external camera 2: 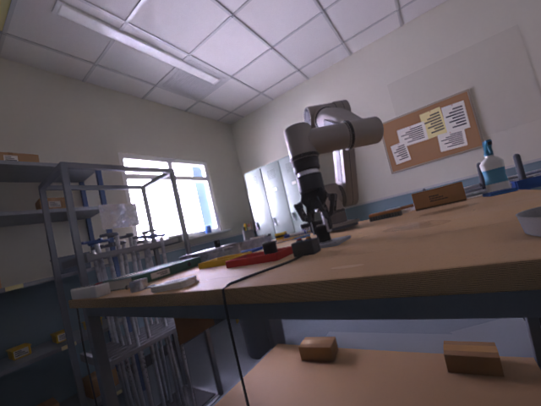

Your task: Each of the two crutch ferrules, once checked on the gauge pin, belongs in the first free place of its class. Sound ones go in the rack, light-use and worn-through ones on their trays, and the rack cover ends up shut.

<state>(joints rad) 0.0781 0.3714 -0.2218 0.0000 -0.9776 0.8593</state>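
Observation:
A dark ferrule (pixel 323 233) stands low on the bench between my fingers. My gripper (pixel 320 227) points straight down over it, fingers part closed around it; I cannot tell whether they grip it. A second dark ferrule (pixel 269 247) stands on the red tray (pixel 258 257) to the left. A dark gauge block (pixel 305 247) with a cable sits just in front of my gripper. A yellow tray (pixel 220 260) lies left of the red one. The rack (pixel 227 250) lies behind the trays, its cover hard to make out.
A grey shelving frame (pixel 109 244) with tubes stands left of the bench. A green box (pixel 159 271) and white pieces lie at the left end. A cardboard box (pixel 438 196), spray bottle (pixel 492 168) and bowl (pixel 530 220) sit to the right.

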